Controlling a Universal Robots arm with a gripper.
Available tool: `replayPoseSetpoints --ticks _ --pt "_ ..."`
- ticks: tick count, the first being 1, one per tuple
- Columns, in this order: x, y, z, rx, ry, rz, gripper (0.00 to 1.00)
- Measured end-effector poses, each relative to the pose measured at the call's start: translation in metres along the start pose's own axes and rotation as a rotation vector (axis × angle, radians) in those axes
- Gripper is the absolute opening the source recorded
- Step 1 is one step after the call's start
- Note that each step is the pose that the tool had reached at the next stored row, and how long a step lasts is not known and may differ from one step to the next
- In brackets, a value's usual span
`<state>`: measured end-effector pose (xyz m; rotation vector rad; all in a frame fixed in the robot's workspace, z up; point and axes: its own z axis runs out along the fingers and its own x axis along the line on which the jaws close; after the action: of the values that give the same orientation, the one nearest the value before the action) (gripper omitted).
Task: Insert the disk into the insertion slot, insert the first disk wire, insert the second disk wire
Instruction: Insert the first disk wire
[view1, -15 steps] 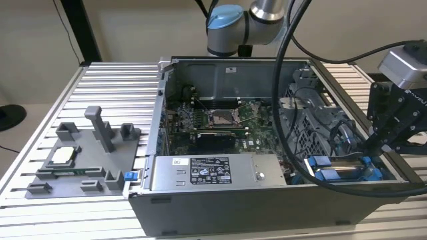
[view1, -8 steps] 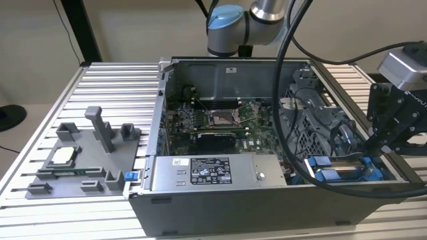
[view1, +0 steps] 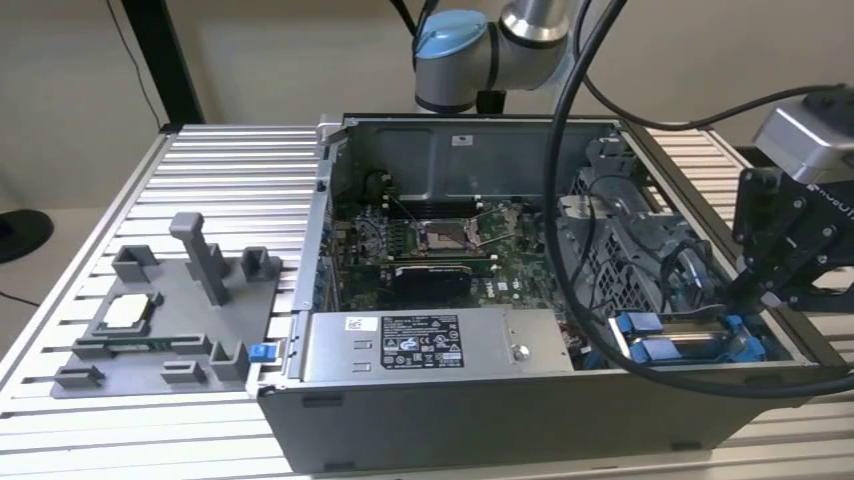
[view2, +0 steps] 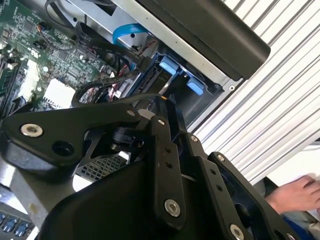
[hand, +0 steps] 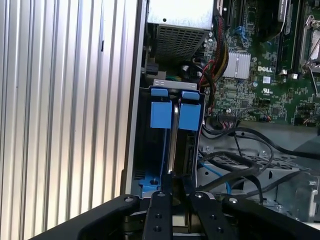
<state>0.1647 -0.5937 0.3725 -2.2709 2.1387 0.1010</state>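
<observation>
**A:** What is in the scene?

**B:** An open grey sheet-metal computer case (view1: 441, 420) lies on a ribbed aluminium worktop (view1: 227, 170). In the exterior view the robot arm's black jaws reach into the case at about four o'clock from its centre. A silver labelled power-supply box (view1: 427, 345) sits at six o'clock.

**A:** Where is the disk?

**B:** The flat silver-grey hard disk in its bright blue plastic carrier (hand: 172, 140) stands edge-on inside the insertion slot (hand: 145, 130), a rectangular grey metal bay. In the first wrist view the jaws look clamped on the end of a black cable.

**A:** Which step is this?

**B:** A wire step, by my reading: bringing a wire to the disk in the insertion slot. I cannot tell how deep it sits, or whether any wire is attached. Loose black cables (hand: 240, 155) lie just beside the bay, between it and the green motherboard (hand: 260, 65).

**A:** What does the move call for?

**B:** Probably bringing the held wire's connector to the disk's connector and pushing it in. The held connector should stay in line with the disk's and clear of those cables.
</observation>
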Motion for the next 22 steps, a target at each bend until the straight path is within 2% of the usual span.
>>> replayPoseSetpoints --ticks 11,22 --pt "-0.0057 -0.0005 0.0060 0.0003 -0.0010 0.003 0.00" --pt "-0.0065 -0.0006 0.0064 0.0003 -0.0011 0.003 0.00"
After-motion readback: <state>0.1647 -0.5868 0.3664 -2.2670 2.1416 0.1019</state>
